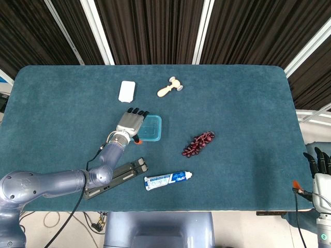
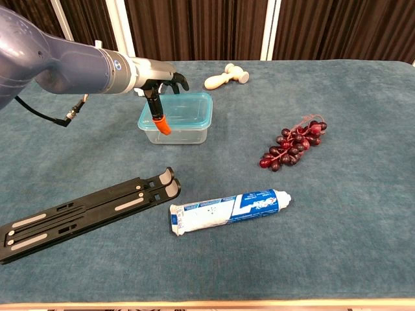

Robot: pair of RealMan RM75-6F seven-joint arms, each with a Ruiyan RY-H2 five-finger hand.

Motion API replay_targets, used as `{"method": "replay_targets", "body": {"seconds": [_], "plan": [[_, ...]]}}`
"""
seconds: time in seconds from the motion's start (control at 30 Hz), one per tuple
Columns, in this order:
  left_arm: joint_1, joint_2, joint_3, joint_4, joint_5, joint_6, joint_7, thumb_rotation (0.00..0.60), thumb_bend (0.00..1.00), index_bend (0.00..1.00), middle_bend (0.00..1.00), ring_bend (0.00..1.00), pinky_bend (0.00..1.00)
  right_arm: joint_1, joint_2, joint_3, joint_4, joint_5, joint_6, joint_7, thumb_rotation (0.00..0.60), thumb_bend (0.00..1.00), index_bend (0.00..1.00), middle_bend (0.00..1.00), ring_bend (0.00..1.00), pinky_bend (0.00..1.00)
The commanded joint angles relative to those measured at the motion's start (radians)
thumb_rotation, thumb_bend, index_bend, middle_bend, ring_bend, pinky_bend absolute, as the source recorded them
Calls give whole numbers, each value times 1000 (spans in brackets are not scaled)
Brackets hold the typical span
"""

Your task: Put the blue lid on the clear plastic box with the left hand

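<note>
Blue lid sits on clear plastic box, mid-table. Left hand rests on box's left edge, fingers draped over lid, thumb down front. Grapes right of box. Right hand far right, off table; can't tell its state.

Left hand rests at the left edge of the clear plastic box, already capped with the blue lid. Right hand lies off the table, fingers extended.
</note>
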Motion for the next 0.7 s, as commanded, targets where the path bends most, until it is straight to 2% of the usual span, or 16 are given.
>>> {"method": "replay_targets", "body": {"seconds": [0.03, 0.57, 0.7], "plan": [[-2, 1, 4, -3, -1, 0, 5, 600, 183, 75, 86, 0, 33, 0, 0, 0, -1, 0, 0, 0, 600, 290, 166, 40, 21, 0], [-16, 36, 25, -49, -8, 1, 38, 600, 149, 49, 6, 0, 33, 0, 1, 0, -1, 1, -1, -2, 600, 291, 166, 40, 21, 0], [-14, 61, 16, -83, 28, 27, 28, 600, 149, 49, 6, 0, 33, 0, 0, -1, -1, 1, -1, -5, 600, 292, 166, 40, 21, 0]]}}
